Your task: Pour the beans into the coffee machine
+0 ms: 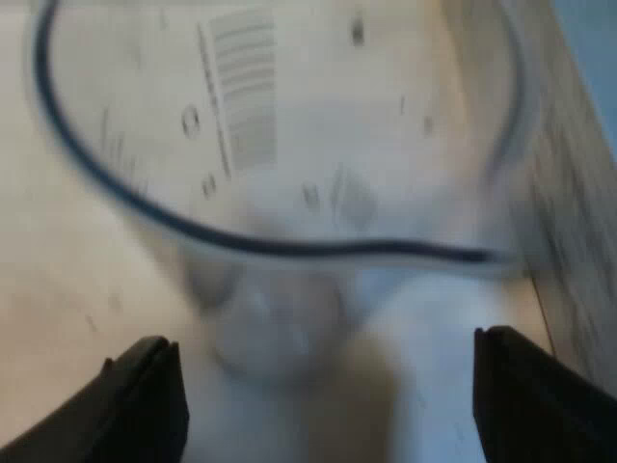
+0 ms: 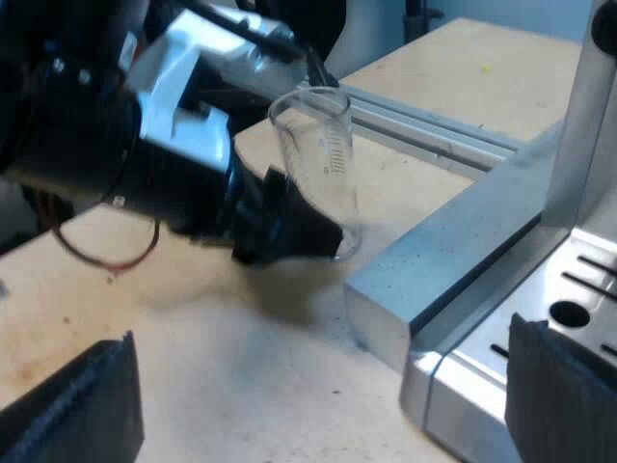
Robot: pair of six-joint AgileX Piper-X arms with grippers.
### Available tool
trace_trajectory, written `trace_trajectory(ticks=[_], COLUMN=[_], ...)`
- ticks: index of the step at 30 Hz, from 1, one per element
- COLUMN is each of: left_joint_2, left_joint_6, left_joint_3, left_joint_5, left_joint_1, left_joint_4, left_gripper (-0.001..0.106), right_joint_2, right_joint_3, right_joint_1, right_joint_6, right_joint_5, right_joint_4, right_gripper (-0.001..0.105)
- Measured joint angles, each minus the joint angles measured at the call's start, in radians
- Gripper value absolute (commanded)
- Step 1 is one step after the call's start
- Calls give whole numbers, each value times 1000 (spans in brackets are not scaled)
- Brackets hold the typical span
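A pale wooden table (image 2: 241,386) carries everything, with two metal rails (image 2: 424,121) running across it farther off. A grey metal slab (image 2: 453,251) lies on the table, and the coffee machine's (image 2: 569,309) slotted drip tray sits against it.

The measuring glass (image 2: 323,164) stands upright on the wood, just beside the slab's long edge and well short of the rails. It is clear, with printed marks down its side and a dark line round its rim.

The left gripper (image 2: 289,231) is down at the foot of the glass. From its own wrist, the glass (image 1: 289,193) stands between the two black fingers (image 1: 145,395). The left gripper (image 1: 323,342) is spread wide, with bare table showing between each finger and the glass, so it grips nothing.

The right gripper (image 2: 318,333) hangs above the table near the slab's corner. Its fingers are set far apart and hold nothing.
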Motion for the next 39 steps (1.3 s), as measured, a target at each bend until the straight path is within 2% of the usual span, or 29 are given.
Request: trace_trajectory(ticks=[2, 4, 6, 11, 17, 21, 23, 27, 28, 32, 34, 36, 39], left_joint_2=[-5, -43, -51, -159, -316, -420, -510, -579, -656, -758, -778, -802, -797], left_joint_6=[-5, -46, -55, -91, -118, -119, -119, -119, -119, -119, -119, -121, -121], left_joint_3=[0, 0, 0, 0, 0, 0, -6, -23, -52, -109, -131, -191, -247], left_joint_5=[0, 0, 0, 0, 2, 2, 5, 28, 45, 68, 77, 89, 90], left_joint_1=[0, 0, 0, 0, 0, -19, -54, -77, -98, -106, -106, -111, -127], left_joint_4=[21, 118, 134, 280, 416, 436, 439, 443, 443, 446, 446, 441, 448], left_gripper=[66, 66, 66, 66, 66, 66, 66, 66, 66, 66, 66, 66, 66], right_joint_2=[0, 0, 0, -29, -154, -205, -257, -302, -327, -406, -423, -431, -450], right_joint_3=[0, 0, 0, -3, -59, -90, -148, -193, -216, -282, -296, -309, -354], right_joint_1=[0, 0, 0, 0, 0, -2, -22, -56, -78, -176, -213, -243, -389], right_joint_6=[22, 64, 63, 63, 63, 63, 63, 63, 63, 63, 63, 63, 63], right_joint_5=[0, 0, 0, 0, 0, -10, -23, -31, -49, -110, -113, -112, -159], right_joint_4=[0, 0, 0, 48, 357, 519, 696, 834, 893, 994, 1011, 1022, 1098], right_gripper=[78, 78, 78, 78, 78, 78, 78, 78, 78, 78, 78, 78, 78])
